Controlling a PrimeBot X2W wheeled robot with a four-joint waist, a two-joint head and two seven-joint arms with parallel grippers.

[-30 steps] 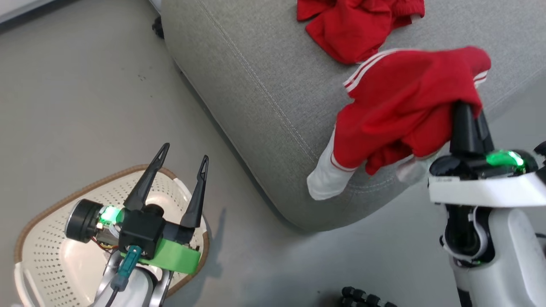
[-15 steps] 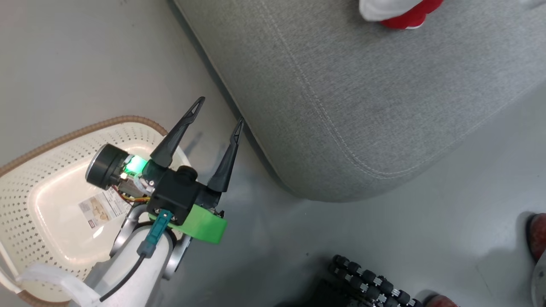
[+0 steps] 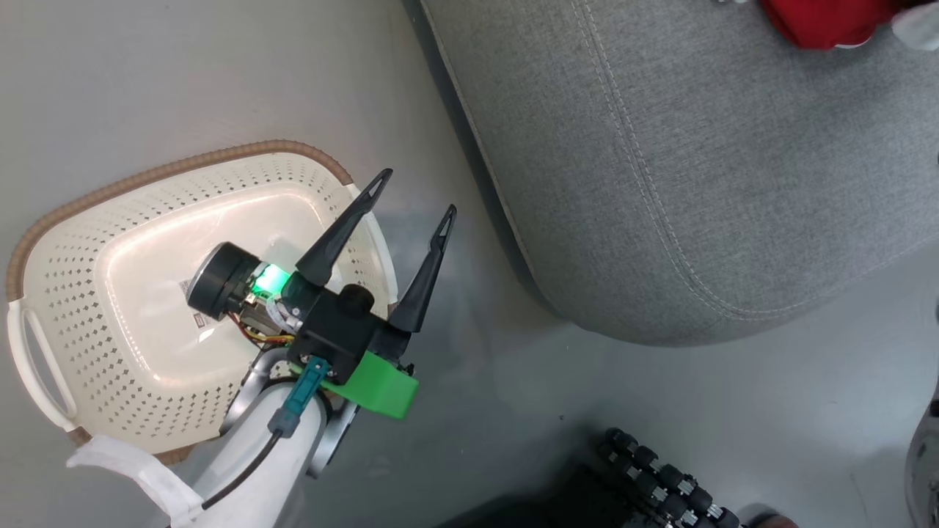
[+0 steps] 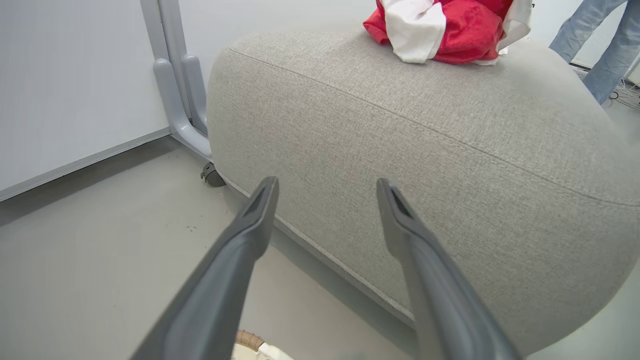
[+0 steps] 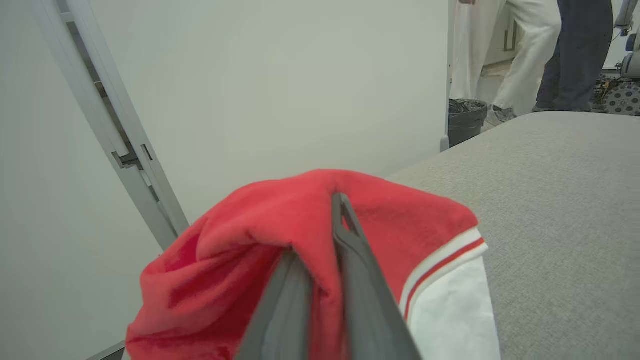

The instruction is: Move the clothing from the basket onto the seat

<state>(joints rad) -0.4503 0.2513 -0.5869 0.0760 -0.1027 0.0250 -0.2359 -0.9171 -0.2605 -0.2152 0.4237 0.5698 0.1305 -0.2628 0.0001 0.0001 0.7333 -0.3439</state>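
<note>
fingers (image 5: 360, 300) of the right gripper (image 5: 320, 235) stand close together with a fold of the clothing (image 5: 225, 240) caught between them. red cloth drapes over their tips and a white sleeve panel spills toward the seat (image 5: 550, 200). whether that pinch is firm or starting to slacken i cannot tell.

a second ago the garment hung from this gripper over the seat's rounded near edge, its white sleeve dangling down the seat's front. now, in the left wrist view, the clothing (image 4: 450, 30) sits bunched on top of the seat (image 4: 400, 150), well in from that edge, and seems to rest on the cushion. the head camera has swung since then, so its shifted picture is no move of the things. in it the clothing (image 3: 829, 22) is a red patch on the seat (image 3: 660, 183), far from the near corner.

the left gripper (image 3: 419, 192) is as it was, fingers spread wide and holding nothing, beside the seat's near corner and above the basket (image 3: 147, 176). the basket stands on the floor (image 3: 183, 73) just off that corner, its bare bottom showing and no cloth in it.

so the carry looks done. what seems left is to let go and draw the right gripper back from the seat without dragging the cloth over the edge.
</note>
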